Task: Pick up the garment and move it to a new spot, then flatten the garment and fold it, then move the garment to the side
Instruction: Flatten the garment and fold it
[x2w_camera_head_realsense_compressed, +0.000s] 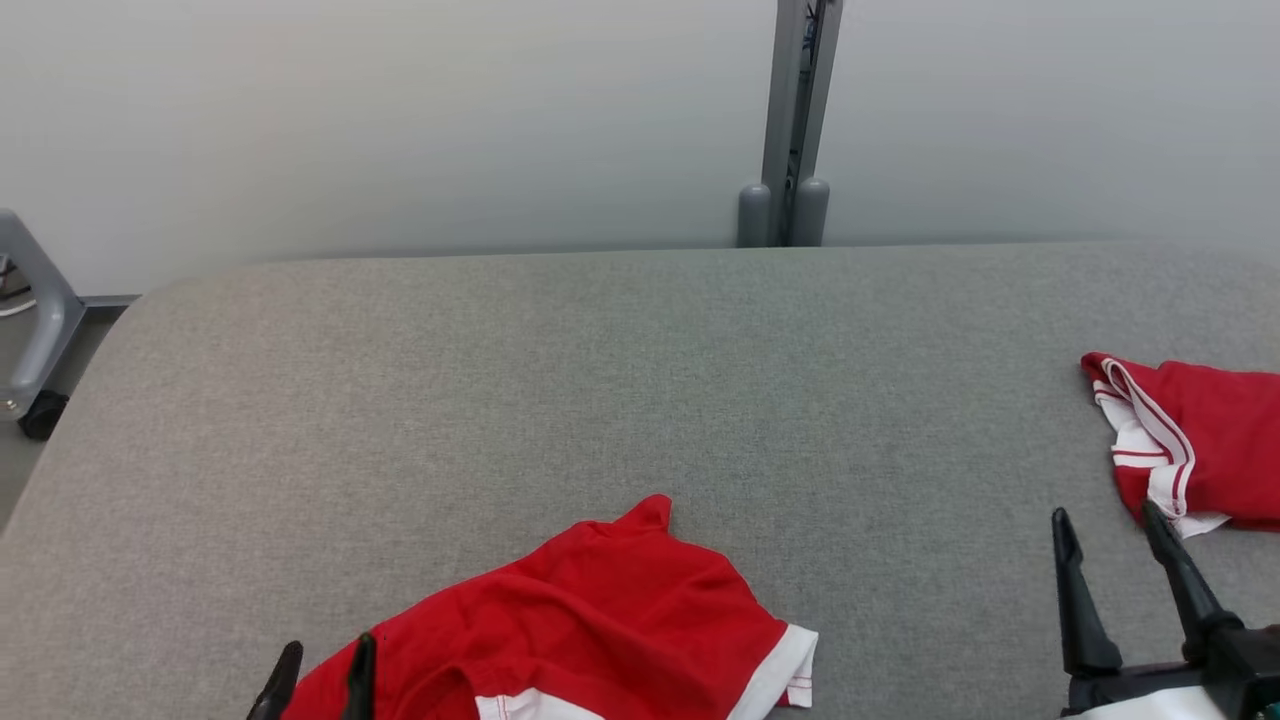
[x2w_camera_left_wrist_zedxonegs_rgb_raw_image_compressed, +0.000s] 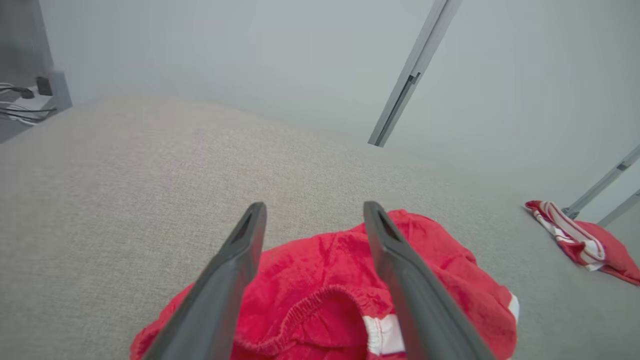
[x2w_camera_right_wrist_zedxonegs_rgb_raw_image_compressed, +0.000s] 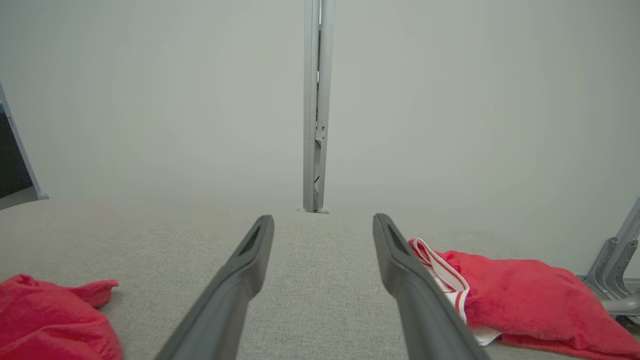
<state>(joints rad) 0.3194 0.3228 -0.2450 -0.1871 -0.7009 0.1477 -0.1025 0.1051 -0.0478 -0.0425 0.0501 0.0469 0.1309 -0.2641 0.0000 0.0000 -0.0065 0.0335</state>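
A crumpled red garment (x2w_camera_head_realsense_compressed: 600, 620) with white trim lies on the grey padded table (x2w_camera_head_realsense_compressed: 640, 380) near its front edge. In the left wrist view the garment (x2w_camera_left_wrist_zedxonegs_rgb_raw_image_compressed: 325, 270) shows its elastic waistband and a white stripe. My left gripper (x2w_camera_head_realsense_compressed: 320, 680) stands open at the garment's left end, and in its own view the left gripper (x2w_camera_left_wrist_zedxonegs_rgb_raw_image_compressed: 315, 207) hangs just above the cloth with nothing between its fingers. My right gripper (x2w_camera_head_realsense_compressed: 1105, 525) is open over bare table at the lower right, and the right gripper (x2w_camera_right_wrist_zedxonegs_rgb_raw_image_compressed: 324, 220) holds nothing.
A second red garment (x2w_camera_head_realsense_compressed: 1200, 450) with white and red striped trim lies at the table's right edge, just right of my right gripper; it also shows as a red heap (x2w_camera_right_wrist_zedxonegs_rgb_raw_image_compressed: 525, 295). A grey post (x2w_camera_head_realsense_compressed: 795, 120) stands behind the table. A grey frame (x2w_camera_head_realsense_compressed: 30, 320) is at far left.
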